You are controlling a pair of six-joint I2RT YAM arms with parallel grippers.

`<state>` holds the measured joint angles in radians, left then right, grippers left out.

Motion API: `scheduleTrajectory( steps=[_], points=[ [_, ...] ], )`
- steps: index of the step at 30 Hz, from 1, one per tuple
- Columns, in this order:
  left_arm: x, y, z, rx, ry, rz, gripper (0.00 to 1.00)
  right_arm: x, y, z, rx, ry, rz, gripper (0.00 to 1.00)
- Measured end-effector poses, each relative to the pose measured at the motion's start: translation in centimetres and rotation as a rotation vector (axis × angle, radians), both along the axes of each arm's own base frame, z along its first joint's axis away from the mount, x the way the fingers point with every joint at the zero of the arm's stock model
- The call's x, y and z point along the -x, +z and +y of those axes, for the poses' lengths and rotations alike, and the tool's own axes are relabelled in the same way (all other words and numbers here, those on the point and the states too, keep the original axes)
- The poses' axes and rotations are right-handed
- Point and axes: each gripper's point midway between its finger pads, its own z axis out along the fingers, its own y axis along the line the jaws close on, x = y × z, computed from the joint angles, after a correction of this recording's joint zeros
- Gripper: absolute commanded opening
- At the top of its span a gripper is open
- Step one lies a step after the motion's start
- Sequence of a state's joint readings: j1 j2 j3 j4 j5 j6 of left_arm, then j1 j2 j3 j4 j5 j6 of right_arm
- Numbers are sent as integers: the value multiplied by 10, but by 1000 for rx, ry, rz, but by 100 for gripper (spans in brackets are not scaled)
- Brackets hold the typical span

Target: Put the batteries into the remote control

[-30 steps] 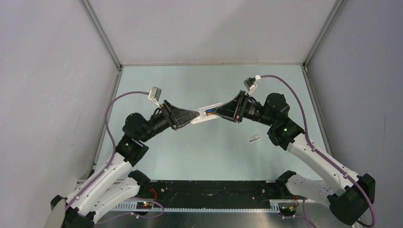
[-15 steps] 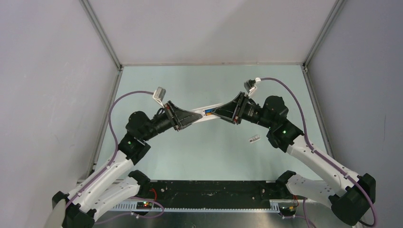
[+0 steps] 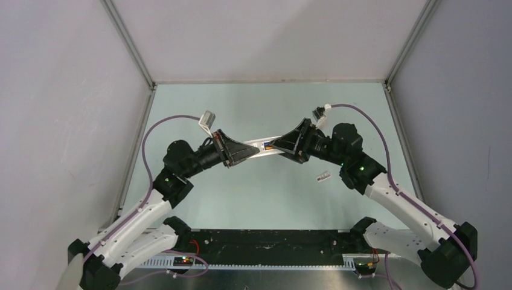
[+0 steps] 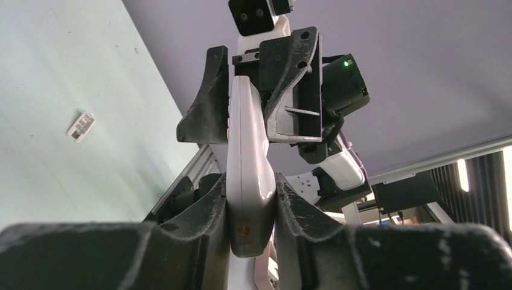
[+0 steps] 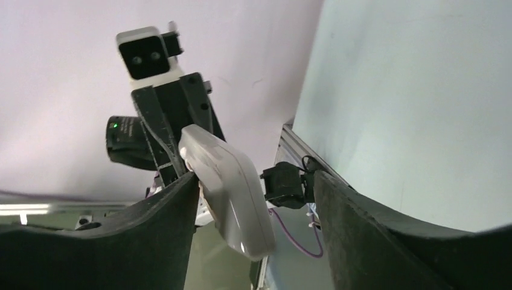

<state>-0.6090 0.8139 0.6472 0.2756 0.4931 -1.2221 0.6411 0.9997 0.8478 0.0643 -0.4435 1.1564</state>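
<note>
The white remote control (image 3: 261,148) hangs in the air between the two arms, above the table's middle. My left gripper (image 3: 246,151) is shut on its left end, and the left wrist view shows both pads pressed on the remote control (image 4: 247,163). My right gripper (image 3: 279,145) stands open around the other end. In the right wrist view the remote control (image 5: 228,187) leans on the left finger (image 5: 175,205), with a gap to the right finger (image 5: 344,205). The batteries (image 3: 268,145), one blue and one orange, show as a small patch in the remote's open back.
A small white flat piece (image 3: 323,176) lies on the pale green table (image 3: 253,199) to the right of the middle, below the right wrist, and it shows in the left wrist view as the white piece (image 4: 80,126). Grey walls enclose the table on three sides.
My right gripper has opened off the remote's end. My left gripper has closed tight on the other end, and the left arm has shifted a little to the right.
</note>
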Motion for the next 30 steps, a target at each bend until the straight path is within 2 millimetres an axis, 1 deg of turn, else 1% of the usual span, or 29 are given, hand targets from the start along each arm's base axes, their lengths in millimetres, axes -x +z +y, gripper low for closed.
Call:
scheduleTrajectory(
  steps=[2, 4, 7, 10, 11, 12, 14, 16, 19, 22, 23, 25, 28, 29, 30],
  points=[
    [-1, -4, -1, -12, -2, 1, 0, -2, -12, -7, 41, -32, 27, 84],
    [-3, -7, -1, -20, 2, 3, 0, -3, -19, -19, 80, -80, 40, 87],
    [-7, -14, 2, -30, 15, 2, 0, -5, -27, -45, 136, -173, 56, 88],
    [-14, -26, 6, -50, 40, 10, 0, -4, -35, -73, 193, -276, 73, 85],
    [-16, -30, 8, -57, 48, 14, 0, -3, -38, -79, 210, -299, 79, 83],
    [-19, -35, 11, -67, 60, 17, 0, -2, -44, -88, 237, -333, 90, 80],
    [-25, -44, 16, -81, 81, 26, 0, -3, -55, -105, 296, -402, 106, 76],
    [-29, -51, 21, -93, 100, 32, 0, -6, -73, -124, 380, -479, 134, 74],
    [-32, -63, 28, -111, 122, 48, 0, -14, -102, -154, 512, -596, 203, 74],
    [-32, -69, 34, -128, 129, 52, 0, -22, -139, -179, 642, -700, 309, 73],
    [-31, -70, 35, -133, 129, 50, 0, -24, -153, -185, 686, -726, 349, 73],
    [-30, -70, 36, -139, 124, 38, 0, -26, -175, -193, 745, -763, 411, 73],
    [-27, -71, 37, -149, 117, 26, 0, -31, -201, -204, 812, -823, 506, 70],
    [-27, -73, 37, -153, 117, 28, 0, -33, -209, -207, 833, -845, 533, 62],
    [-27, -75, 38, -159, 118, 30, 0, -35, -215, -210, 850, -864, 557, 58]
  ],
)
